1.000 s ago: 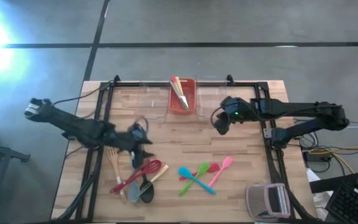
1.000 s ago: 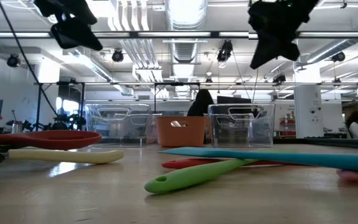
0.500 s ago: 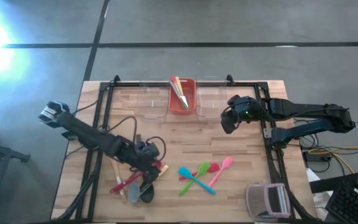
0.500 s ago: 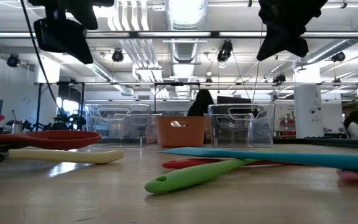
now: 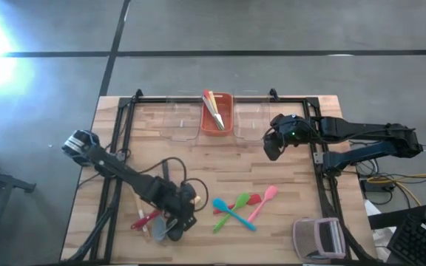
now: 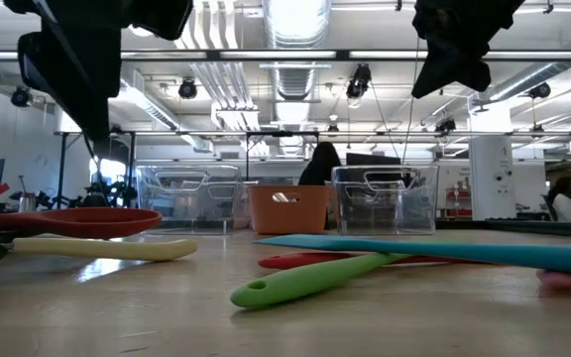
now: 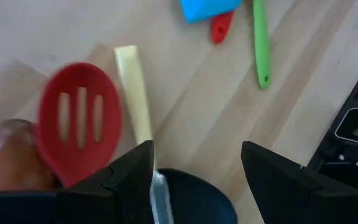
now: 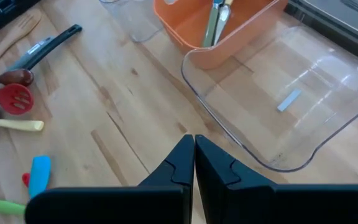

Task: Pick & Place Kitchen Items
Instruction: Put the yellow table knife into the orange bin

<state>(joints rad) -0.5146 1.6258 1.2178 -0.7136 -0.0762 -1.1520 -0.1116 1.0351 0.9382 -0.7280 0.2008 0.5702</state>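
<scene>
Your right end effector (image 8: 193,163), fingers together, hovers just short of an empty clear bin (image 8: 289,99); beside it the red bin (image 8: 211,25) holds utensils (image 8: 215,20). Your left end effector (image 7: 194,177) gapes above the red slotted spatula (image 7: 79,121).

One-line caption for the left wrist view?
Open left end effector poised above a red slotted spatula, a pale handle and a black spoon.

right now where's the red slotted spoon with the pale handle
In the high view the red slotted spoon is hidden under the left gripper, in the utensil pile at the table's front left.
</scene>
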